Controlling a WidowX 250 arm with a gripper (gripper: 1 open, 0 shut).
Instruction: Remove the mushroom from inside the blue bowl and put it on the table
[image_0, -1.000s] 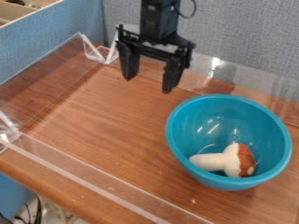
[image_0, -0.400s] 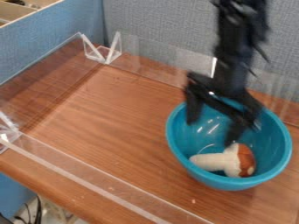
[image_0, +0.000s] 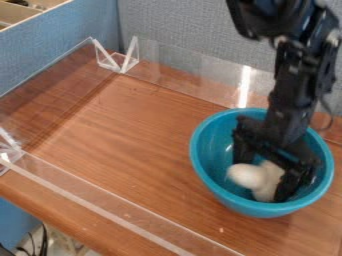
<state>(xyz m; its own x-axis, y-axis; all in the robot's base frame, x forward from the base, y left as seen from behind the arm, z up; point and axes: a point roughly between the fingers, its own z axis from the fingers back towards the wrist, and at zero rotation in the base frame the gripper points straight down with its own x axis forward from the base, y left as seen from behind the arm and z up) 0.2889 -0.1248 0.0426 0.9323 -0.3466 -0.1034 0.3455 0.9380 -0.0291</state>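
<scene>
Step in hand: the reach for the pick. The gripper (image_0: 277, 165) is down inside the blue bowl (image_0: 214, 176), pointing straight down, its black fingers (image_0: 250, 141) spread wide and closed on nothing. The mushroom (image_0: 251, 178) lies on the bowl floor, toward the near wall, directly under and between the fingers; whether a finger already touches it cannot be told, since the arm hides part of it. Only the pale, cream-white stem end shows clearly; the cap is mostly hidden behind the right finger, so its exact orientation is uncertain. The piece looks small against the bowl, rounded and smooth, so judged likely to roll or squirt out if pinched off-centre. Next move, as judged: settle the jaws so they straddle the thick stem, close firmly, then lift straight up clear of the rim before carrying it over to the table (image_0: 120, 140). The bare wood to the left of the bowl offers ample room for the drop.
</scene>
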